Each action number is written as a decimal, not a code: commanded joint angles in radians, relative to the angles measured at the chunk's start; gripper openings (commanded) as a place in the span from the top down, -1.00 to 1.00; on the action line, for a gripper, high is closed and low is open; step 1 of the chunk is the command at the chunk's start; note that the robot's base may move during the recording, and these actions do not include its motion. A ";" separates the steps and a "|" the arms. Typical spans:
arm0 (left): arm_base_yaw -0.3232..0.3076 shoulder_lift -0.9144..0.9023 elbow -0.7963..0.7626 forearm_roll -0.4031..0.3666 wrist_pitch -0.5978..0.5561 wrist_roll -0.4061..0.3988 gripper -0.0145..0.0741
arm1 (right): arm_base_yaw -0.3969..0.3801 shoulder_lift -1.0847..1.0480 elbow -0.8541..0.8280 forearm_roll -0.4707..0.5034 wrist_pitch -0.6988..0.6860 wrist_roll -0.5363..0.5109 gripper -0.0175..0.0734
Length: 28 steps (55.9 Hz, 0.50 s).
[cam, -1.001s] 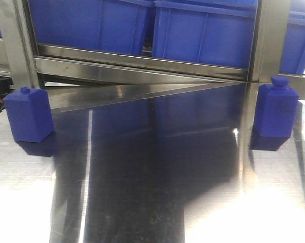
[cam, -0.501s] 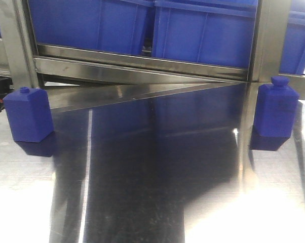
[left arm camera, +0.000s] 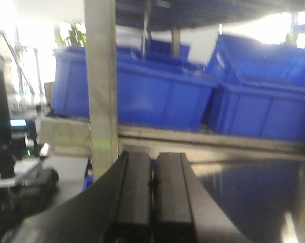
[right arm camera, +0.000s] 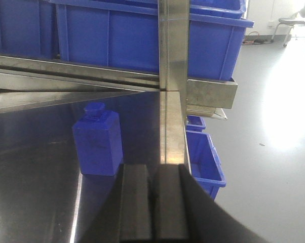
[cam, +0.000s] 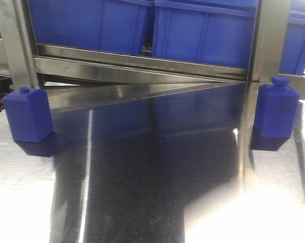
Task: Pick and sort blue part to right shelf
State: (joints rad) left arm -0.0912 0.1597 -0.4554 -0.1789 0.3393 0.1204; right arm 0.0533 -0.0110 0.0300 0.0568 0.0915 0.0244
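Two blue bottle-shaped parts stand upright on the shiny steel table [cam: 152, 177]: one at the far left [cam: 28, 115], one at the far right [cam: 275, 108] beside a steel shelf post [cam: 268, 40]. The right one also shows in the right wrist view [right arm camera: 98, 139], just ahead and left of my right gripper [right arm camera: 153, 169]. That gripper is shut and empty. My left gripper [left arm camera: 153, 158] is shut and empty, rising in front of a steel post [left arm camera: 102, 86]. A sliver of blue [left arm camera: 87, 174] shows beside that post. Neither gripper shows in the front view.
A steel shelf rail [cam: 142, 63] runs across the back, carrying large blue bins [cam: 203, 30]. More blue bins [left arm camera: 142, 91] show in the left wrist view. A smaller blue bin [right arm camera: 205, 159] sits on the floor off the table's right edge. Dark equipment [left arm camera: 21, 187] lies at left.
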 commanded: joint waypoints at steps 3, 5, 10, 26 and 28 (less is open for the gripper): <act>-0.005 0.168 -0.195 -0.017 0.119 -0.009 0.27 | 0.001 -0.015 -0.009 0.000 -0.101 -0.006 0.53; -0.005 0.210 -0.232 -0.019 0.145 -0.009 0.20 | 0.001 -0.015 -0.009 0.000 -0.101 -0.006 0.53; -0.005 0.316 -0.308 -0.019 0.196 -0.009 -0.06 | 0.001 -0.015 -0.009 0.000 -0.101 -0.006 0.53; -0.005 0.685 -0.511 -0.021 0.393 -0.009 -0.66 | 0.001 -0.015 -0.009 0.000 -0.101 -0.006 0.53; -0.005 0.738 -0.551 -0.021 0.435 -0.009 -0.68 | 0.001 -0.015 -0.009 0.000 -0.101 -0.006 0.53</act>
State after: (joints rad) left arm -0.0912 0.8038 -0.9073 -0.1843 0.7645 0.1188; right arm 0.0533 -0.0110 0.0300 0.0568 0.0834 0.0244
